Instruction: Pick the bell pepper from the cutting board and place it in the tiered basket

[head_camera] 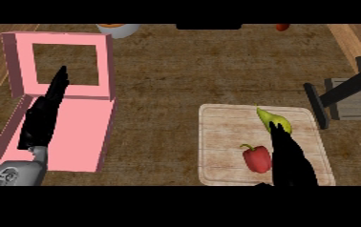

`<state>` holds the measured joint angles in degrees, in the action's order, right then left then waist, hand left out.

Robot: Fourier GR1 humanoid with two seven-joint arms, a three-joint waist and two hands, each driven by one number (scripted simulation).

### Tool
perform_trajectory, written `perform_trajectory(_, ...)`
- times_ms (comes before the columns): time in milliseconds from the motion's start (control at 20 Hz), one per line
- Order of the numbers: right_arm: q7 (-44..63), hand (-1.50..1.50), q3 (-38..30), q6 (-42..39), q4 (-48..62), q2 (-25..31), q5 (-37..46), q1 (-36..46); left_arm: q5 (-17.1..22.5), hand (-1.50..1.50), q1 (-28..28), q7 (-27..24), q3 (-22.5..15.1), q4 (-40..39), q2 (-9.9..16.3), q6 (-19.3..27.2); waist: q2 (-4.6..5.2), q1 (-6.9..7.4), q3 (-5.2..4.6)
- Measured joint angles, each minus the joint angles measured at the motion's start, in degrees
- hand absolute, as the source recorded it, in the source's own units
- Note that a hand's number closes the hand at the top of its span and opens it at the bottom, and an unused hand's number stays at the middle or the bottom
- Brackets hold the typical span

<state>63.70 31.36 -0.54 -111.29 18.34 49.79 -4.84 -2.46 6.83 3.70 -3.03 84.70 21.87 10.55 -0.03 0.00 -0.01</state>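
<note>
A red bell pepper [257,159] with a green stem lies on the pale wooden cutting board [224,140] at the lower right. My right hand [291,161] hovers just right of the pepper, fingers straight and pointing away over the board, holding nothing. Its fingertips overlap a yellow-green fruit [270,118] at the board's far side. My left hand [44,114] is open at the left, fingers straight, above a pink tiered basket [99,85]. The basket has an open square top frame and a flat lower tray.
A dark grey rack-like object [338,99] stands at the right edge, beyond the board. A white bowl with something orange [116,29] sits at the far left back. A small red item [282,27] lies at the back right. Brown counter spreads between basket and board.
</note>
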Motion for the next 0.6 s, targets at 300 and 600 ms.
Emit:
perform_trajectory(300,-1.8,-1.5,-2.4,-1.6,2.9,-3.6,0.9,0.0,-0.9,0.0,1.0,-0.8,1.4,-1.7,-0.9,-1.1,0.02,-0.07,0.0)
perform_trajectory(600,-4.2,-1.5,-4.2,-1.6,8.1,-7.3,1.9,0.0,-2.3,0.0,0.5,-0.4,2.5,-1.0,-2.0,-2.4,0.01,-0.01,0.01)
